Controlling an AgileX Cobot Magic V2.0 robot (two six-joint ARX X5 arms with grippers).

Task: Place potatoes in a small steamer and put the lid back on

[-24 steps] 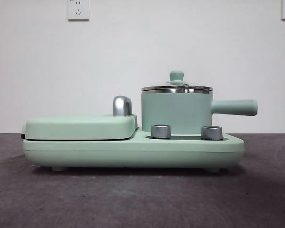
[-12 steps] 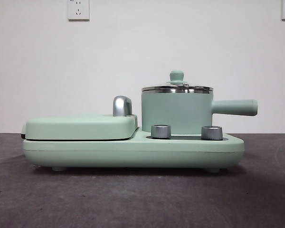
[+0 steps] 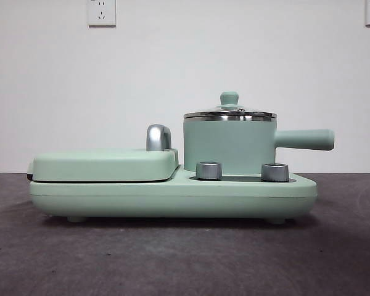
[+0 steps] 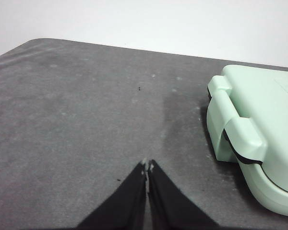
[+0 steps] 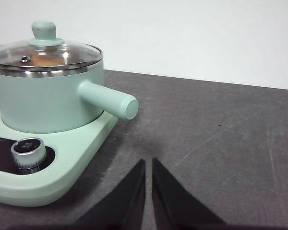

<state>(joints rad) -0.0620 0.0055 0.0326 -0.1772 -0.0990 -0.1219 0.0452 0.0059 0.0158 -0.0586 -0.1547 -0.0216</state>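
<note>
Over on the left, the left gripper (image 4: 147,166) hangs low over bare grey table (image 4: 77,124), its two black jaws pressed together with nothing between them. Just off to its side sits the hinged corner of the mint green cooker (image 4: 259,143), apart from the jaws.

Moving along the front view, the flat griddle cover (image 3: 105,165) lies closed on the left half of the cooker base (image 3: 172,198), and its chrome handle (image 3: 158,137) pokes up behind it. Next comes the pot (image 3: 228,145), standing upright on the right half of the base, behind two silver dials (image 3: 209,171). The lid (image 3: 229,114) is seated flat on the pot's steel rim, its little green knob pointing straight up. The pot's straight handle (image 3: 303,139) sticks out to the right, past the base's edge.

Through the glass of the lid in the right wrist view, an orange-brown shape shows inside the pot: that is the potato (image 5: 47,60), down in there under the lid.

Far right now, the right gripper (image 5: 149,165) hovers over the table beside the cooker, near the tip of the pot handle but not touching it. Its jaws are nearly closed, a thin slit between them, holding nothing.
</note>
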